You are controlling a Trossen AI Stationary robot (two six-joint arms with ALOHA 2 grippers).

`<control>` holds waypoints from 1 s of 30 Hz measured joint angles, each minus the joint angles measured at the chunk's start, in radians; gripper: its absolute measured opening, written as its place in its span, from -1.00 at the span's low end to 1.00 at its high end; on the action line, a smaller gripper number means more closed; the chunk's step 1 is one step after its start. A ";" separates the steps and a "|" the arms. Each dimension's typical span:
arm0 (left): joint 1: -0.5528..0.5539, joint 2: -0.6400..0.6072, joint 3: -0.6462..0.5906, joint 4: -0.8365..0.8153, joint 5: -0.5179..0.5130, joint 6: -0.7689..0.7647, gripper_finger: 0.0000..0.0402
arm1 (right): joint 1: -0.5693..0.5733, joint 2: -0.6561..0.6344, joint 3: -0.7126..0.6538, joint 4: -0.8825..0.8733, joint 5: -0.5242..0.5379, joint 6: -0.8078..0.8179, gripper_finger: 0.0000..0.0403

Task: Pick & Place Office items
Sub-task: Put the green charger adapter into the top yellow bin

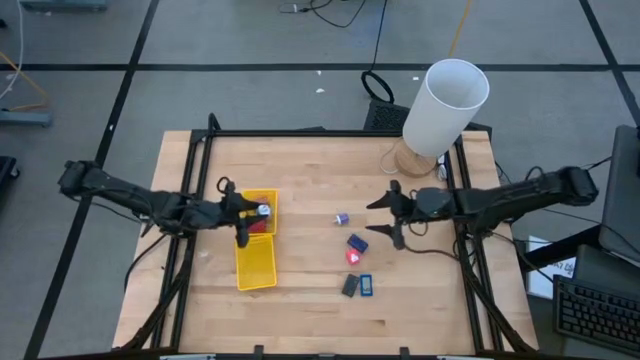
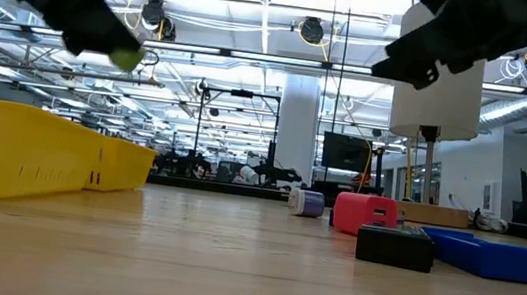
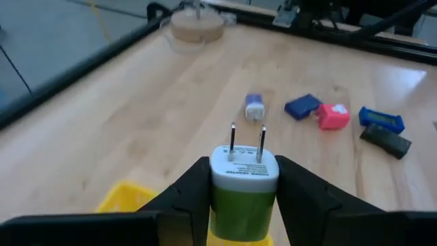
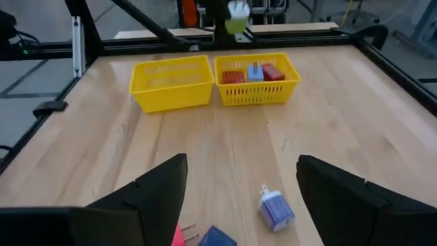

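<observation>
Pale wooden tabletop (image 1: 310,190) framed by black rails carries two separate yellow plastic baskets set end to end. Above the far basket the left gripper (image 3: 244,179) is clenched on a green-and-white plug adapter (image 3: 243,183), prongs pointing away; its label print is too small to read. That basket already holds red and blue pieces (image 4: 253,73). The right gripper (image 4: 240,184) hangs with jaws spread wide, holding nothing, over bare wood near a lilac plug (image 4: 276,208). Red (image 1: 353,256), blue (image 1: 357,242) and dark grey (image 1: 350,285) pieces lie close together, well clear of the table edges.
</observation>
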 joint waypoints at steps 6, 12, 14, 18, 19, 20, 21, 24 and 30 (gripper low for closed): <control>0.000 -0.001 -0.072 -0.015 -0.036 -0.155 -0.26 | 0.000 -0.126 -0.097 0.069 0.004 0.010 0.30; -0.008 -0.002 -0.081 -0.037 -0.027 -0.212 -0.33 | 0.000 -0.187 -0.186 0.202 0.004 0.019 0.30; -0.016 -0.002 -0.081 -0.067 -0.023 -0.231 -0.34 | 0.000 -0.192 -0.203 0.226 0.004 0.019 0.30; -0.026 0.001 -0.081 -0.130 -0.030 -0.288 -0.34 | 0.000 -0.194 -0.216 0.231 0.007 0.019 0.30; -0.028 0.009 -0.081 -0.134 -0.031 -0.302 -0.32 | 0.000 -0.194 -0.216 0.231 0.017 0.019 0.30; -0.030 0.018 -0.081 -0.133 -0.032 -0.312 -0.29 | 0.000 -0.194 -0.216 0.232 0.024 0.019 0.30; -0.032 0.027 -0.081 -0.136 -0.032 -0.316 -0.27 | 0.000 -0.194 -0.216 0.232 0.024 0.019 0.30; -0.040 0.071 -0.081 -0.123 -0.032 -0.317 -0.25 | 0.000 -0.193 -0.216 0.232 0.024 0.019 0.30; -0.044 0.161 -0.081 -0.095 -0.020 -0.314 -0.34 | 0.000 -0.193 -0.216 0.232 0.024 0.019 0.30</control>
